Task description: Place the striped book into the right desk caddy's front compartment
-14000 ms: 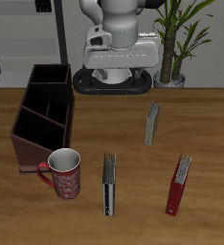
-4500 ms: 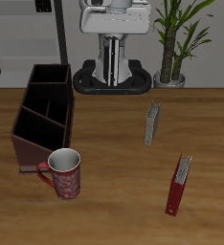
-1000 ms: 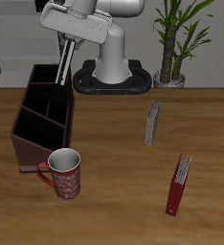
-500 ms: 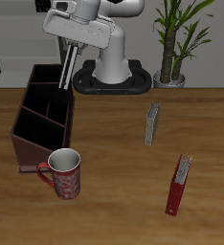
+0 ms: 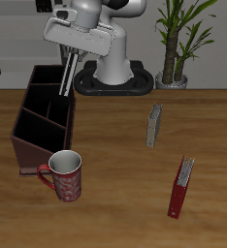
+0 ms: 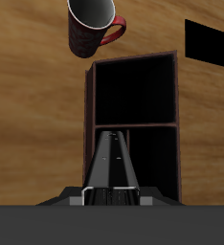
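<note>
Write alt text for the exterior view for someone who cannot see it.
A robot arm's gripper holds the striped book hanging over the desk caddy, its lower end at the caddy's rear. A red patterned mug stands before the caddy; a grey-olive book and a red book lie elsewhere on the wooden table.

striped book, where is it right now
The thin black-and-grey striped book hangs from the gripper, shut jaws gripping its top, lower end over the back of the large reddish-brown desk caddy.

You see three books, one striped book (image 5: 67, 74), one grey-olive book (image 5: 154, 125), one red book (image 5: 181, 187), one desk caddy (image 5: 44, 117), one mug (image 5: 64, 175), one potted plant (image 5: 178, 41)
</note>
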Robot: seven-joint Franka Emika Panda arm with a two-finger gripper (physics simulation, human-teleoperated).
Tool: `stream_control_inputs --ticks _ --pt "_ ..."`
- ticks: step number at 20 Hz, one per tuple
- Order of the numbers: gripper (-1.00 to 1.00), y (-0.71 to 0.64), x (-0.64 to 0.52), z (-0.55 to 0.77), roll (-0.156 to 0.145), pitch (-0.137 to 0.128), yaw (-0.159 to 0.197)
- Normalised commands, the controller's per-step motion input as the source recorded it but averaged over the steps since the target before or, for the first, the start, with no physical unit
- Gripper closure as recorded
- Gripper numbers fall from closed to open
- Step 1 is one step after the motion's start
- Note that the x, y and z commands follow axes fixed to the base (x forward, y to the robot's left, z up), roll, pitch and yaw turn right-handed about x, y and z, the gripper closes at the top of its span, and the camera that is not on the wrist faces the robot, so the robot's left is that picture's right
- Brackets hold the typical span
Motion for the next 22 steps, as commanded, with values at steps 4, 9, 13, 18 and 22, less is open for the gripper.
stream_control_inputs --ticks 4,9,13,18,22 --pt "1.00 0.04 0.02 -0.11 0.009 0.009 -0.001" --pt "1.00 0.01 0.03 -0.08 -0.006 0.014 -0.009" --pt "1.00 0.03 -0.01 -0.02 0.001 0.003 -0.007" --pt "1.00 -0.04 0.00 -0.06 -0.020 0.005 -0.011" --pt "1.00 -0.07 0.04 -0.12 -0.015 0.024 -0.013"
